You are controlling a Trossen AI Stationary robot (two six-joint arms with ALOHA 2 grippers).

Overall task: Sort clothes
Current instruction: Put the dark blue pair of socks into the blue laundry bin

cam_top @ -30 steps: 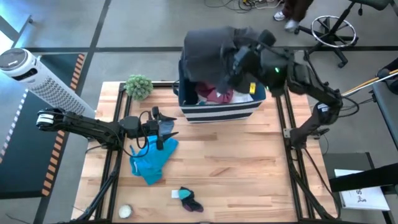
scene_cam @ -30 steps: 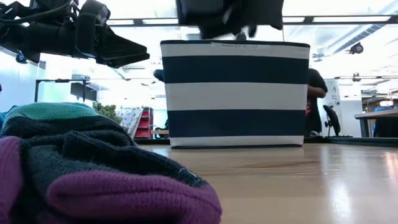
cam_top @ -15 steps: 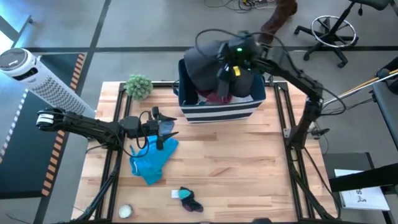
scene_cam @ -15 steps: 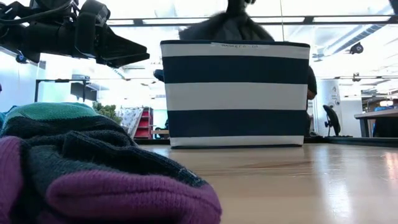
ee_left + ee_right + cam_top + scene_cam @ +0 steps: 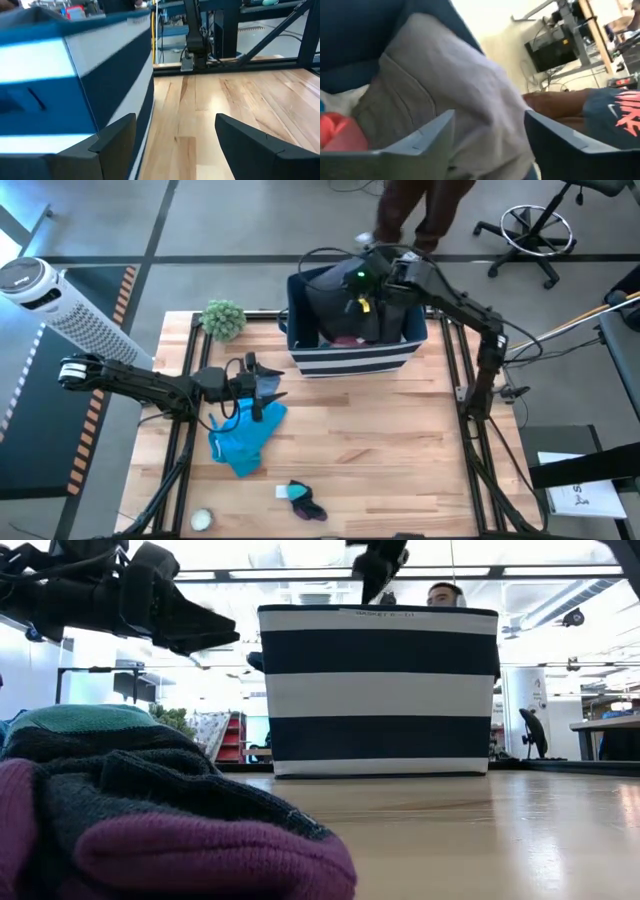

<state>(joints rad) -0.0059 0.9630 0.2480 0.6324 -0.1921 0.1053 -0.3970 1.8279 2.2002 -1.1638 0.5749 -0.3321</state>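
While over the striped bin [image 5: 352,360]: right gripper [image 5: 362,288], fingers apart.

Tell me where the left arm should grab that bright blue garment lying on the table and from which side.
The bright blue garment lies crumpled and flat on the wooden table, just below the open left gripper. Probably best to come straight down from above and pinch a raised fold near its upper edge, nearest that gripper; a flat spread offers no side edge to catch.

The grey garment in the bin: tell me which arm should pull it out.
Right. The right gripper hangs open directly over the grey garment in the bin; the left gripper waits open above the blue garment.
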